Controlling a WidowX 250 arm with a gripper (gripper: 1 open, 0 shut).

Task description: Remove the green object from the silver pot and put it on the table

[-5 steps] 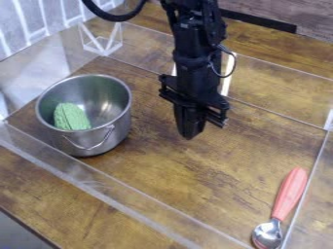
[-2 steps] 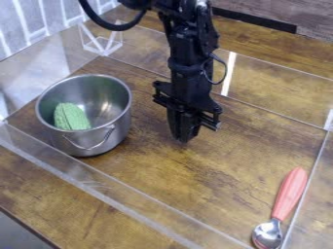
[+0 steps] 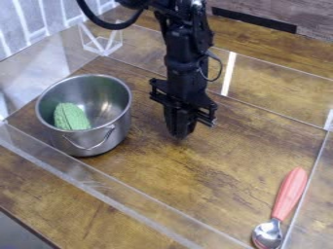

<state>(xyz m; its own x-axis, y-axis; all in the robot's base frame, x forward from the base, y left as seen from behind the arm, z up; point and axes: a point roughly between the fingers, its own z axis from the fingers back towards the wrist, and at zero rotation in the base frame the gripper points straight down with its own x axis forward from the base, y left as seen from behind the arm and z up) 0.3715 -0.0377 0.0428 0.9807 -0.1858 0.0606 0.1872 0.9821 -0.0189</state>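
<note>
We find the green object (image 3: 70,118) lying inside the silver pot (image 3: 86,114), low against the left inner wall, long axis running roughly from the pot's near-left side toward the back. It has not been lifted; the task looks to be at its opening step.

The claw (image 3: 182,131) hangs point-down over the bare table (image 3: 196,185), well to the right of the pot and apart from it. It grips nothing. The fingertips look close together, but from this angle we cannot tell whether they are fully pressed or slightly parted.

Handling, as we judge it:
- The object reads as soft and light, with a bumpy skin. It should give under the fingers rather than skate out, so a moderate squeeze ought to hold it.
- It is long and narrow. Best taken across its short width, near the middle, so it hangs balanced and does not droop or swing from one end.
- It sits close to the steel wall. The finger on that side has little room; we expect it may scrape the pot or nudge it along the table.
- The pot is small and shiny, likely light, and could slide or tip if the claw catches its rim (image 3: 128,97) on the way down or up.

A red-handled spoon (image 3: 282,208) lies at the near right of the table, away from all this. Open table lies between pot and spoon for setting the object down.
</note>
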